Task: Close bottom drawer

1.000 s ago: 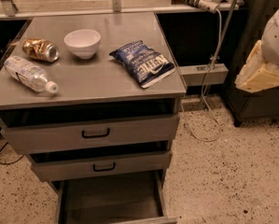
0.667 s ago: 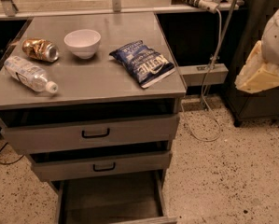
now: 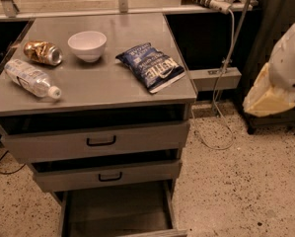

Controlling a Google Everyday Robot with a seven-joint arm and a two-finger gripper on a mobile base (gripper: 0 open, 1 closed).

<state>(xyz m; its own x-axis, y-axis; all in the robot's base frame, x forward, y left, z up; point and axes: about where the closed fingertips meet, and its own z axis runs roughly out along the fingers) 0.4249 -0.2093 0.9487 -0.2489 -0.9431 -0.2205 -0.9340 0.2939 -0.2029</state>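
Observation:
The bottom drawer [image 3: 118,211] of the grey metal cabinet is pulled far out. Its empty inside faces up at the bottom edge of the view, and its front panel is mostly cut off there. The middle drawer [image 3: 107,175] and the top drawer [image 3: 95,142], each with a black handle, stand slightly out above it. My gripper [image 3: 263,96] shows as a cream and white shape at the right edge, well to the right of the cabinet and about level with its top. It touches nothing.
On the cabinet top [image 3: 102,83] lie a white bowl [image 3: 87,45], a blue chip bag [image 3: 152,66], a crushed can [image 3: 42,52] and a plastic bottle [image 3: 31,78]. A cable [image 3: 221,98] hangs to the speckled floor [image 3: 240,181] right of the cabinet.

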